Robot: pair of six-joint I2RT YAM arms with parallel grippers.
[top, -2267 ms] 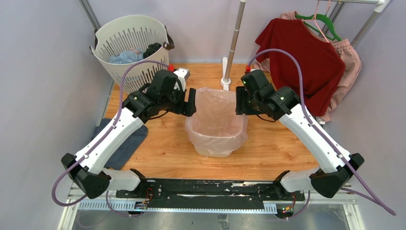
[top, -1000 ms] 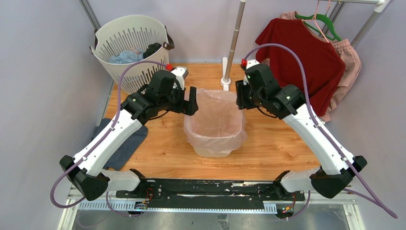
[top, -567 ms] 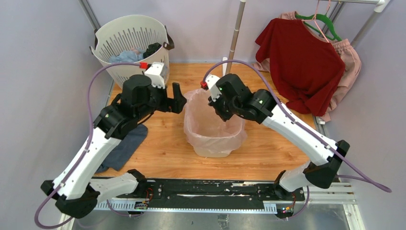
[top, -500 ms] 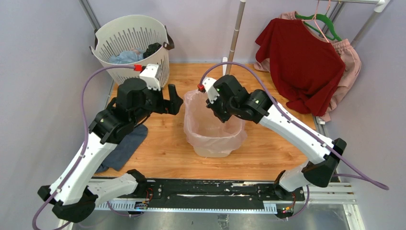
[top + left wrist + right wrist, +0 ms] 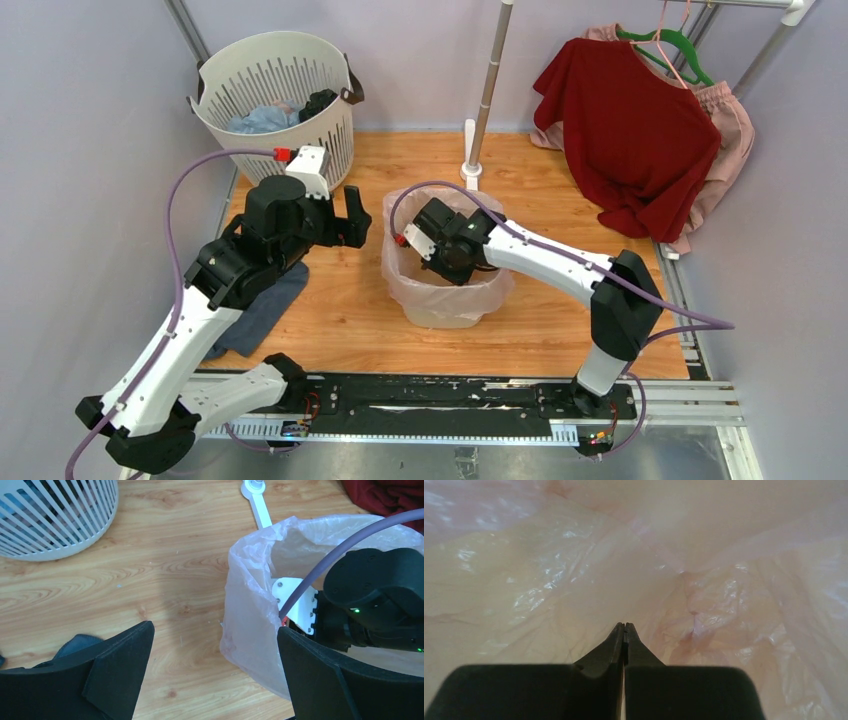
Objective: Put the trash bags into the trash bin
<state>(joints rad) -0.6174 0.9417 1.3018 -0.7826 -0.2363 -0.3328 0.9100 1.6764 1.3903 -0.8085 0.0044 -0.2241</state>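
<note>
Down inside bin (image 5: 447, 320): R gripper (image 5: 624, 626) pinched shut, held nothing, prob. to poke bag (image 5: 247, 610) flat | bag sat in bin as liner, edge over rim | L gripper (image 5: 215, 632) wide open, empty, beside bin, prob. keeping out of the way

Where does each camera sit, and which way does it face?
Top external: above and behind the robot, looking down on the table; the left arm and right arm show.
Left wrist: on the left arm, facing the trash bag; the open left gripper frames it.
Right wrist: inside the bag, facing its crinkled wall; the shut right gripper shows.
Shared: the slotted basket, in top and left wrist.
</note>
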